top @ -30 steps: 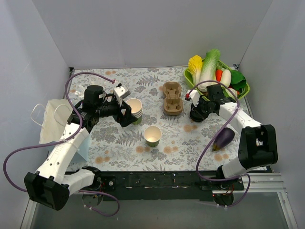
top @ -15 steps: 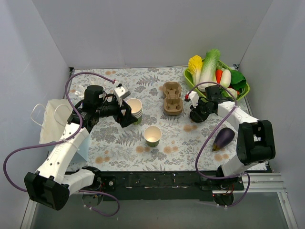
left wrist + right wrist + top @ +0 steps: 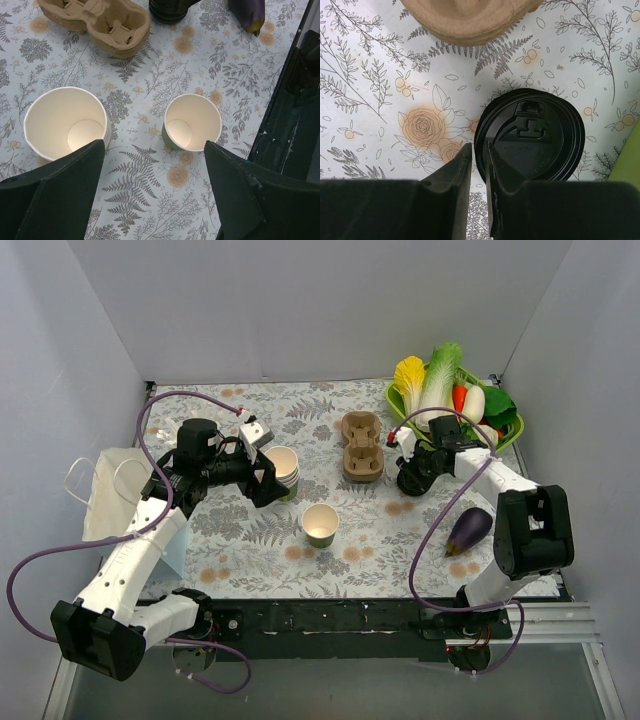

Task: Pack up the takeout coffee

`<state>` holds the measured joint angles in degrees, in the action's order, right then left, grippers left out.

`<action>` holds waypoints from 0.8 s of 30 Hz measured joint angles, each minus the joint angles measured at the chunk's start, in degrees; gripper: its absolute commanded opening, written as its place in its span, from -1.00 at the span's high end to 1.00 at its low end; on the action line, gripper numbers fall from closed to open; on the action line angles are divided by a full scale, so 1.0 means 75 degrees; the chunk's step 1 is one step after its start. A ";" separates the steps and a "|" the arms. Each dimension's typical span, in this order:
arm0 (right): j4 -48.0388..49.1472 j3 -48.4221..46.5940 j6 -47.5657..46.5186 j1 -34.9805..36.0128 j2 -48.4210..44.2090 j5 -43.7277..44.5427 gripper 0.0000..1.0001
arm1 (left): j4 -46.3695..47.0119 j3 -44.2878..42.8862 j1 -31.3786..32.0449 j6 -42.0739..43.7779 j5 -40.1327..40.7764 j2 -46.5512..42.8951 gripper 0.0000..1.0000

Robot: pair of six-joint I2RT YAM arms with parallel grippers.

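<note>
Over the last second the right gripper (image 3: pixel 408 476) has barely moved over the black lid (image 3: pixel 530 135), its forearm shifting slightly behind; nothing else has shifted. No finished, lidded takeout coffee is in view yet. The single cup (image 3: pixel 320 525) stands open and upright near the table's middle, in front of the pulp carrier (image 3: pixel 361 447). It is well apart from the lid, which lies just right of the carrier. In the right wrist view the fingers are drawn nearly together astride the lid's left rim, seemingly pinching it. That reads as the lid pickup beginning, with capping the cup to follow. The left gripper (image 3: pixel 152 150) hangs spread wide and empty, the cup stack (image 3: pixel 65 125) just beside one finger. Farther right an eggplant (image 3: pixel 468 530) lies apart.
</note>
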<state>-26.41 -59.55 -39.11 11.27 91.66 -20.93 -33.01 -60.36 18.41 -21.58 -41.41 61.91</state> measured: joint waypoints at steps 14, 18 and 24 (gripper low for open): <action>0.0058 -0.0239 0.0356 0.0000 0.0259 -0.0090 0.62 | -0.0029 0.0000 0.0000 0.0032 -0.0026 0.0000 -0.63; 0.0061 -0.0326 0.0431 0.0000 0.0280 -0.0093 0.65 | -0.0055 0.0000 0.0000 0.0038 -0.0029 0.0000 -0.63; 0.0058 -0.0472 0.0560 0.0000 0.0347 -0.0131 0.53 | -0.0055 0.0000 0.0000 0.0050 -0.0032 0.0000 -0.63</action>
<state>-25.98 -63.09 -34.92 11.27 94.26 -21.91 -33.43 -60.36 18.41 -21.21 -41.65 61.91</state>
